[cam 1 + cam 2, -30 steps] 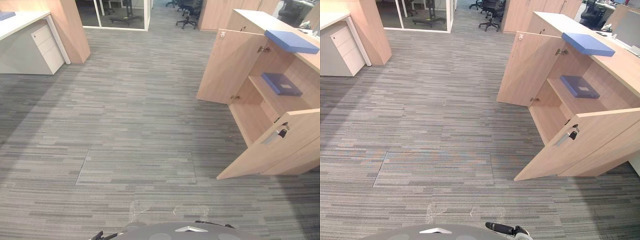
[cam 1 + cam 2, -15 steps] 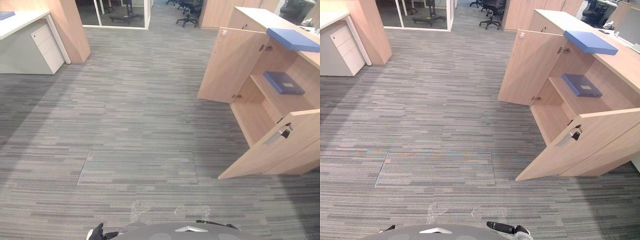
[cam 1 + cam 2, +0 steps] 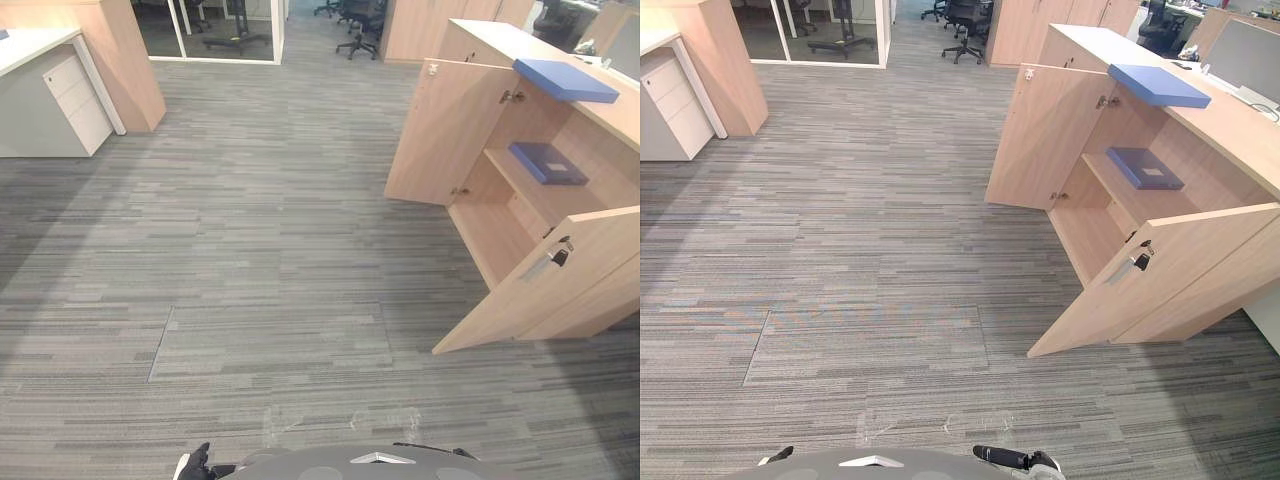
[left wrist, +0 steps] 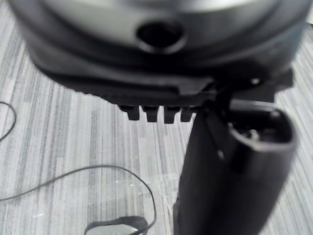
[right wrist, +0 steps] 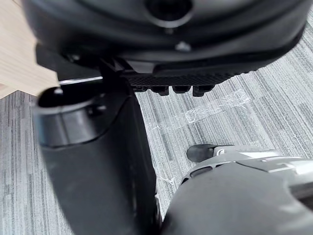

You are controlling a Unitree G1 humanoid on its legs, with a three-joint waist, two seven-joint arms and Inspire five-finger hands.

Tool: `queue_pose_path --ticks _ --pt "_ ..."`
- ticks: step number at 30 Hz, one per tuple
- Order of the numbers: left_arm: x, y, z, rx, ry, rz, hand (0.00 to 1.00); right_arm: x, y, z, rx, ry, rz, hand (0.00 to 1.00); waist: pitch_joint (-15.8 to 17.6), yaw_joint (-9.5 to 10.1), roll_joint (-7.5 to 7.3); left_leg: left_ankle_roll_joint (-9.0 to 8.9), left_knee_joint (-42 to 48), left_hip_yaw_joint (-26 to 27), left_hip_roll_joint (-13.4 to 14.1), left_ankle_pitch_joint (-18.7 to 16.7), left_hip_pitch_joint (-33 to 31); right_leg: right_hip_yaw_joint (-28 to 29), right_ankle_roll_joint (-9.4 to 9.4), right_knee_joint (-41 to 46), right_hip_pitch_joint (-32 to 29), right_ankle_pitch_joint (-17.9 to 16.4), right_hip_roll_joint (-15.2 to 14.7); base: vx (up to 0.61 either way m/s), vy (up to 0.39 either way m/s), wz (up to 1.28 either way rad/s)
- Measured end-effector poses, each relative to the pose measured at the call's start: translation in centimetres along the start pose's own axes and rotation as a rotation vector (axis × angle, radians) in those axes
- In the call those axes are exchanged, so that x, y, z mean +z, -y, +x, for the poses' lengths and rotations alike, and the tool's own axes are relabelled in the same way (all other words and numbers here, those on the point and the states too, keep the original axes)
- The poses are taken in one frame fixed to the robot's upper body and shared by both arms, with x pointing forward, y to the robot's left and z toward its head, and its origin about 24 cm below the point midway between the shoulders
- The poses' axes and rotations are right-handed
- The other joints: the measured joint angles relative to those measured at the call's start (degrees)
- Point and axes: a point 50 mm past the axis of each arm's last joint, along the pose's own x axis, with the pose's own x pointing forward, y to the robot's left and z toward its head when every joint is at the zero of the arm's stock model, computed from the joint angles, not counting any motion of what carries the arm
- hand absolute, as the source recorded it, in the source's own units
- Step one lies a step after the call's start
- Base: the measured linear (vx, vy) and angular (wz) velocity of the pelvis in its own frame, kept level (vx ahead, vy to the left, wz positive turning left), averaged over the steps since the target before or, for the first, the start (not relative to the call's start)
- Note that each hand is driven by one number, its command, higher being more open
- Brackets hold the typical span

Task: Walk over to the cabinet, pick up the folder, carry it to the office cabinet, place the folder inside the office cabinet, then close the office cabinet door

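Observation:
A blue folder [image 3: 565,80] lies flat on top of the low wooden office cabinet [image 3: 440,130] at the right. A second blue folder [image 3: 546,162] rests on the shelf inside it. Both cabinet doors stand wide open; the near door [image 3: 540,290] carries a handle with keys [image 3: 555,255]. Grey carpet separates me from the cabinet. My left hand [image 3: 197,464] hangs low at the bottom edge; its wrist view shows the thumb [image 4: 230,171] and relaxed fingers over bare carpet, holding nothing. My right hand [image 5: 98,161] hangs the same way, with nothing in it.
A white desk with a drawer unit [image 3: 60,100] stands at the far left beside a wooden panel [image 3: 130,60]. Office chairs [image 3: 360,15] and a glass partition sit at the back. A carpet floor hatch [image 3: 270,340] lies ahead. Open carpet leads to the cabinet.
The camera has shifted, so the cabinet and desk sit further left in the picture. My left hand is still at the bottom edge of the left eye view.

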Motion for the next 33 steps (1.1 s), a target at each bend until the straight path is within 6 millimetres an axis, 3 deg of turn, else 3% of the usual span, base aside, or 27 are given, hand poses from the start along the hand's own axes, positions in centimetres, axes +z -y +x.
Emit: queue_pose_path --ticks 3,6,7,8,9,10,12,15,16,17,18,19,22,23,25,26,28,30,31,32,33 --pt "0.2 0.2 0.0 -0.001 0.003 -0.027 1.00 0.7 -0.3 0.0 0.007 0.035 -0.040 1.00 0.2 0.06 0.50 -0.29 3.4 0.0 0.5 -2.4 -2.9 -0.5 -0.49 2.4 -2.2 -1.4 0.1 0.09 -0.017 0.02" --pt "0.8 1.0 -0.1 0.003 0.012 -0.137 1.00 2.2 0.3 0.0 -0.009 0.102 -0.086 1.00 1.8 0.54 2.97 -1.41 18.8 1.5 3.9 -10.3 -8.7 -1.5 -0.53 9.7 -4.6 -5.9 1.8 0.10 -0.005 -0.08" --pt "0.7 1.1 -0.1 0.017 0.007 -0.203 1.00 2.6 0.4 -0.1 -0.013 0.120 -0.110 1.00 2.5 1.56 3.52 -3.48 31.4 2.4 5.3 -11.2 -13.2 -1.3 -0.29 12.6 -4.7 -8.9 2.1 0.06 0.012 -0.22" --pt "1.0 1.1 -0.1 0.021 0.015 -0.220 1.00 2.6 0.6 -0.1 -0.016 0.120 -0.113 1.00 2.9 1.62 3.99 -3.45 37.8 2.1 5.5 -9.7 -16.3 -1.0 -0.47 13.6 -4.6 -9.5 2.2 0.13 0.048 -0.26" --pt "1.3 1.2 -0.2 0.026 0.028 -0.269 1.00 2.5 0.7 -0.1 -0.020 0.119 -0.123 1.00 3.4 2.50 3.28 -4.08 48.8 1.8 5.5 -5.8 -21.5 0.3 -0.56 14.5 -3.5 -10.7 1.9 0.17 0.077 -0.44" --pt "1.4 1.5 -0.3 0.027 0.029 -0.300 1.00 2.3 1.0 -0.1 -0.024 0.116 -0.143 1.00 3.5 3.65 3.86 -4.00 55.0 1.7 6.5 -7.5 -24.6 1.9 -0.26 14.6 -2.5 -11.2 1.6 0.20 0.100 -0.55" --pt "1.3 1.6 -0.4 0.032 0.024 -0.347 1.00 2.3 1.0 -0.1 -0.028 0.108 -0.146 1.00 3.5 4.20 3.46 -4.55 52.1 0.9 8.4 -10.6 -26.3 3.7 0.51 14.2 -1.4 -11.8 0.3 0.17 0.125 -0.55" --pt "1.3 1.8 -0.5 0.045 0.023 -0.385 1.00 2.0 1.1 -0.1 -0.032 0.099 -0.145 1.00 3.5 4.41 3.36 -5.68 34.1 -5.3 10.6 -10.5 -27.6 6.2 4.02 13.7 -0.2 -14.0 -3.5 0.30 0.340 -0.37" --pt "1.3 1.9 -0.5 0.047 0.019 -0.399 1.00 1.9 1.1 -0.1 -0.038 0.096 -0.144 1.00 3.5 4.44 3.30 -6.10 28.7 -8.1 10.8 -9.2 -27.5 6.4 5.58 13.7 0.2 -14.9 -5.1 0.30 0.396 -0.12" --pt "1.2 1.5 -0.4 0.057 0.013 -0.421 1.00 1.5 0.9 -0.1 -0.039 0.088 -0.134 1.00 3.2 4.49 2.47 -6.82 29.2 -4.8 10.1 -3.4 -27.9 6.5 6.95 13.5 1.0 -16.1 -7.8 0.47 0.571 -0.30" --pt "1.1 0.8 -0.3 0.079 0.017 -0.427 1.00 1.1 0.6 -0.2 -0.031 0.075 -0.110 1.00 2.7 4.92 1.29 -5.19 31.5 -1.7 8.2 -6.6 -28.7 7.5 5.88 13.0 1.3 -15.9 -10.6 0.43 0.470 -0.35" --pt "1.1 0.5 -0.3 0.091 0.014 -0.439 1.00 1.3 0.3 -0.2 -0.023 0.080 -0.089 1.00 2.0 4.90 0.15 -4.10 32.2 -0.2 7.9 -7.6 -28.9 8.3 5.86 13.8 1.0 -15.2 -11.2 0.43 0.394 -0.64" --pt "0.3 -0.4 -0.3 0.124 -0.011 -0.461 1.00 1.2 -2.0 -0.5 0.024 0.088 -0.005 1.00 -0.1 5.21 -2.80 -0.28 31.4 6.9 5.4 -10.7 -25.2 10.0 5.68 14.1 -0.8 -9.1 -16.6 0.39 0.341 -0.96" --pt "0.3 -0.5 -0.3 0.125 -0.008 -0.461 1.00 1.2 -2.8 -0.6 0.042 0.090 0.017 1.00 -0.3 5.76 -3.16 1.05 29.0 9.9 4.3 -11.1 -21.5 12.5 3.98 17.2 -2.0 -7.1 -18.7 0.38 0.366 -1.00" --pt "0.6 -0.6 -0.2 0.124 -0.001 -0.468 1.00 1.6 -2.1 -0.7 0.022 0.118 0.012 1.00 -0.6 5.73 -2.55 2.58 24.1 12.1 1.8 -10.9 -15.1 15.9 -1.52 27.6 -6.7 -3.4 -20.9 0.30 0.287 -0.65" --pt "1.0 -0.3 -0.1 0.114 0.006 -0.504 1.00 1.9 -1.8 -0.7 0.012 0.134 0.009 1.00 -1.1 4.95 -1.44 3.62 21.4 12.6 1.2 -10.6 -11.9 17.2 -7.09 36.7 -10.9 1.0 -21.3 0.16 0.142 -0.09" --pt "2.2 -0.1 0.0 0.102 0.045 -0.512 1.00 2.9 -1.8 -0.8 0.008 0.180 -0.018 1.00 -0.9 3.90 -0.43 4.07 18.1 13.0 0.9 -10.4 -7.2 16.3 -10.39 49.8 -16.9 4.6 -21.0 0.26 0.256 -0.06" --pt "2.5 -0.1 -0.1 0.101 0.069 -0.507 1.00 3.2 -2.2 -0.9 0.022 0.209 -0.043 1.00 -0.9 3.04 -0.67 4.35 13.9 13.3 1.3 -10.2 -1.8 10.6 -10.10 56.2 -19.5 3.6 -20.5 0.21 0.217 -0.28" --pt "2.8 -0.1 -0.3 0.094 0.092 -0.490 1.00 3.3 -2.4 -0.9 0.031 0.225 -0.064 1.00 -0.8 3.07 -0.56 4.16 11.9 14.6 2.3 -10.3 0.8 5.9 -8.04 58.1 -21.4 0.1 -18.8 0.20 0.167 -0.62" --pt "2.7 -0.1 -0.5 0.087 0.105 -0.468 1.00 4.4 -3.0 -1.1 0.046 0.265 -0.090 1.00 -0.7 3.30 -0.34 3.81 10.6 15.5 3.3 -10.5 2.3 0.5 -4.38 58.3 -23.5 -4.4 -16.5 0.16 0.104 -0.71" --pt "2.8 -0.1 -0.5 0.076 0.118 -0.457 1.00 4.8 -3.3 -1.1 0.054 0.275 -0.112 1.00 -0.4 3.30 -0.19 3.43 10.3 16.2 3.9 -10.8 2.7 -2.8 -3.20 57.8 -24.3 -6.2 -15.2 0.19 0.063 -0.81"
